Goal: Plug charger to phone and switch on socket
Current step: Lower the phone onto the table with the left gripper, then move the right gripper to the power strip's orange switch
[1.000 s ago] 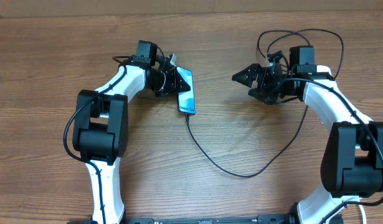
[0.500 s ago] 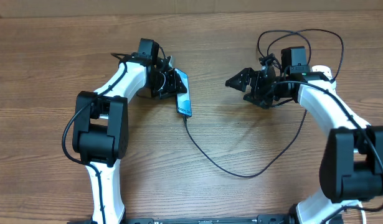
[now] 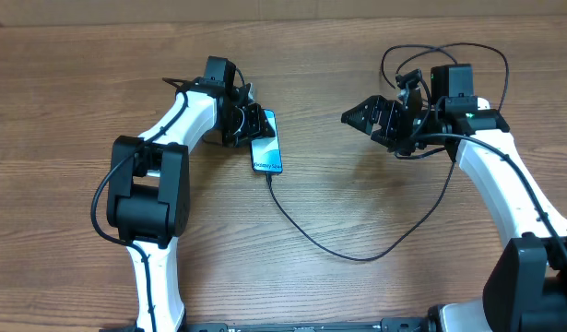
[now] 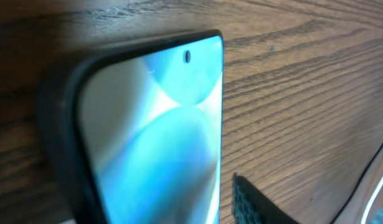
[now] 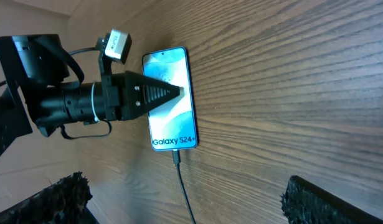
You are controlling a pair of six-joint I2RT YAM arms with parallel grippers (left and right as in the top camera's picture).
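Table (image 3: 80, 74): bare wood grain; both arms reach in from the near edge.

Left arm (image 3: 186, 115): white links, bent in toward the middle, wrist pointing right at the phone. Right arm (image 3: 504, 175): white links, wrist pointing left, well apart from the phone.

Right gripper (image 3: 361, 123): jaws spread wide. In the right wrist view the 2 fingers (image 5: 328, 199) sit at opposite lower corners of the frame, with nothing between them. It hangs over bare wood, aimed at the phone.

Left gripper (image 3: 257, 124): tip over the phone's screen. From the right wrist view it reads as 1 dark wedge whose point reaches across the screen toward its right side. The left wrist view shows only 1 finger, low in the frame just right of the phone's edge; the other is out of frame. I cannot tell how far the jaws are open, or whether they grip the phone.

Phone (image 3: 266, 148): left of table centre, screen up and lit light blue, dark rim. Long axis runs roughly far to near, slightly tilted. "Galaxy S24+" shows near its bottom edge in the right wrist view, and a punch-hole camera dot shows in the left wrist view.

Charger (image 3: 357, 260): thin black cable, connector seated in the phone's near short edge. From there it sweeps toward the near side in a loose curve, then rises to the right and passes under the right arm. Black loops lie at the far right behind that wrist; I cannot tell whether they belong to the charger.
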